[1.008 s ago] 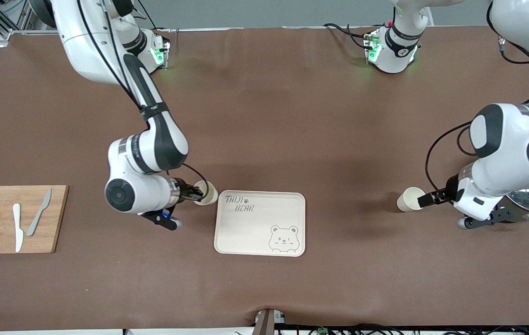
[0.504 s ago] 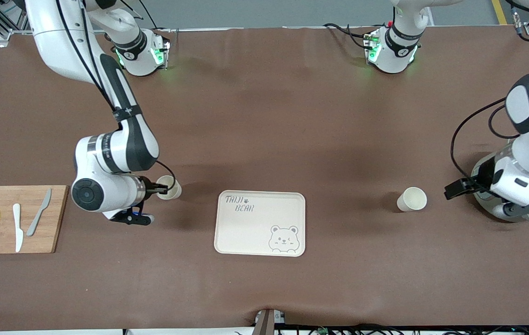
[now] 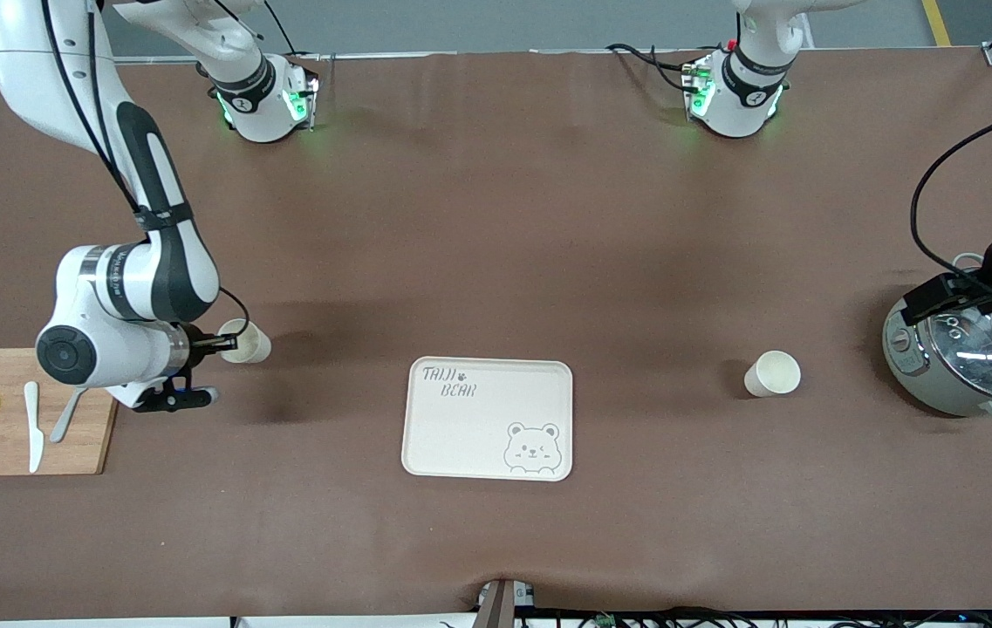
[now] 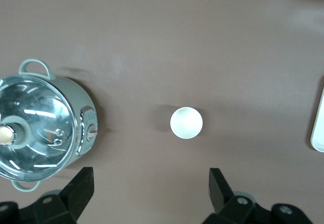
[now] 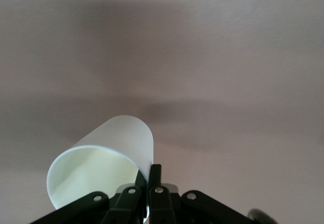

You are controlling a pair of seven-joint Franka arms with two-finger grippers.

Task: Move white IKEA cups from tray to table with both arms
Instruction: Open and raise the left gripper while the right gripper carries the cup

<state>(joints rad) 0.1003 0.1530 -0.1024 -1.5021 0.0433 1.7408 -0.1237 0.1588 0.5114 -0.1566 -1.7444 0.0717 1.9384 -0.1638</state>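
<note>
One white cup point(image 3: 244, 341), pinched at its rim by the right gripper point(image 3: 218, 345), should be lowered level onto the table point(image 3: 496, 218) before release; the left gripper point(image 4: 147, 193) hangs spread.

White jointed arms point(image 3: 125, 292), black joint bands, black cables.

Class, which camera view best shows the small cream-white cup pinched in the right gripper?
The right wrist view: the small cream-white cup is at the lower left, its rim wall pinched by the shut right gripper. The front view shows that cup small, above the brown table. The left wrist view shows only the other cup, standing free.
</note>
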